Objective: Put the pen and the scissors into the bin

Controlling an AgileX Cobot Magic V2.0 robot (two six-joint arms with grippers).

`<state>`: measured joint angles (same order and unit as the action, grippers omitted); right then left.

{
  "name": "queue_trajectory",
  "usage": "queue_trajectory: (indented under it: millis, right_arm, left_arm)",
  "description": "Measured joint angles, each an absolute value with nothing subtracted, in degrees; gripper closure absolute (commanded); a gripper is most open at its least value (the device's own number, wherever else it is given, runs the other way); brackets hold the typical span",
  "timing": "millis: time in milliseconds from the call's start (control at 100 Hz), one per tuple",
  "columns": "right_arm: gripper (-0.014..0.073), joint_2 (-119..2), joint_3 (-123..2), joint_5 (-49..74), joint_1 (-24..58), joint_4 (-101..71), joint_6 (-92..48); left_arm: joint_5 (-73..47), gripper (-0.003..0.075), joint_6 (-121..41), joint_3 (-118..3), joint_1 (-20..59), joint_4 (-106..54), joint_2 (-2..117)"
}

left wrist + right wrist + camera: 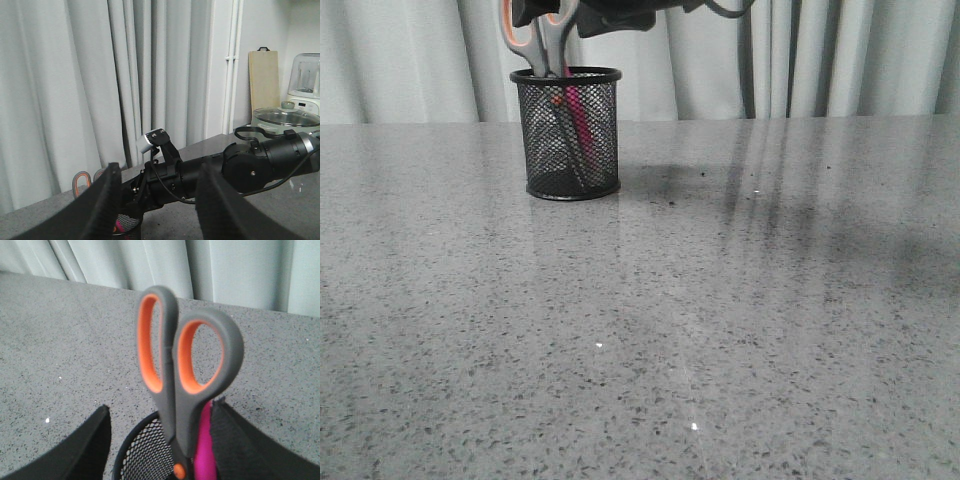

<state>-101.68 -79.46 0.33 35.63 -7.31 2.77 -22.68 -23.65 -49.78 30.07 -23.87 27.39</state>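
Grey curtains [820, 60] behind speckled table [720, 330]

Low front view; two wrist close-ups.

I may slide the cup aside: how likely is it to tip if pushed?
Probably fairly easily: the cup is open mesh, so likely light. The scissors stick up well above its rim, which raises the weight. Pushing near its base on the smooth table should make it slide rather than topple.
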Motion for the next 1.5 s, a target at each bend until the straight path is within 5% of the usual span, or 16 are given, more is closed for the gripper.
queue_trajectory:
  millis: [110, 230, 640, 1120, 1500]
  right_arm:
    - [0.0354, -99.7, -79.3, 1.1, 35.6, -7.3, 2.8]
    - [0.0669, -94.6, -79.3, 4.6, 35.6, -6.9, 2.8]
    - [0.0663, -55.5, -56.5, 13.4, 35.6, 7.3, 2.8]
    - [0.0663, -3.1, -31.4, 26.8, 35.6, 10.3, 2.8]
    - [0.0663, 0.9, -30.6, 34.5, 35.6, 9.3, 2.8]
  left_arm:
    - [-22.7, 0.0456, -23.7, -49.8, 30.1, -23.9, 27.4]
    - [-22.7, 0.0566, -23.7, -48.7, 30.1, -23.7, 27.4]
    - [-23.0, 0.0739, -23.7, -33.4, 27.6, -19.1, 17.3]
    - [-25.2, 0.0739, -23.7, -24.8, 27.1, -19.6, 12.3]
    - [-25.2, 0.0739, -23.7, -24.8, 27.1, -19.6, 12.3]
